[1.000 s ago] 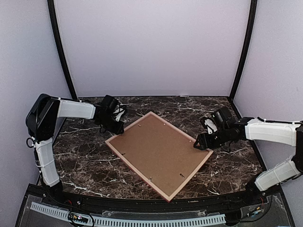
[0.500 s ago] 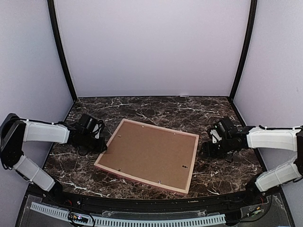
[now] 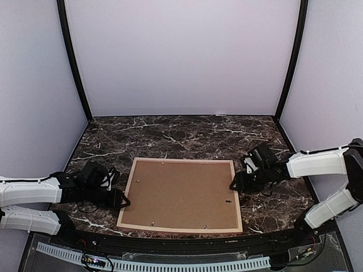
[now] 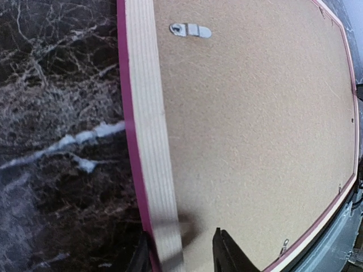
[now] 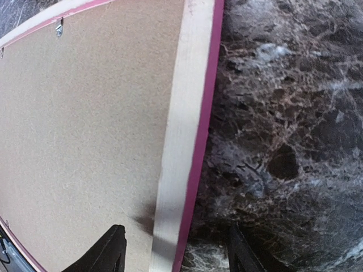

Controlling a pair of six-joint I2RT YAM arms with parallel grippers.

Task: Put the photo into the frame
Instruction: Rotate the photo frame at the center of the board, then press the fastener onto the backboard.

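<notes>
The frame (image 3: 129, 192) lies face down on the marble table, pale wood back up, square to the near edge. A brown backing panel (image 3: 178, 192) fills it. The photo is hidden. My left gripper (image 3: 120, 201) is at the frame's left rail near the front corner. In the left wrist view the left gripper (image 4: 184, 255) is open astride the pale rail (image 4: 150, 113); the inner finger stands clear of the wood. My right gripper (image 3: 233, 186) is at the right rail. In the right wrist view the right gripper (image 5: 176, 252) is open astride that rail (image 5: 187, 113), touching neither side.
Small metal clips (image 4: 190, 29) hold the backing panel along its edges. Dark marble table (image 3: 170, 136) stretches behind the frame to the pale back wall. The frame's front rail lies close to the table's near edge (image 3: 181, 238).
The frame has swung from a diagonal to square with the near edge and slid nearer. Both arms followed it; the left arm moved to the near left, and its jaws widened.
</notes>
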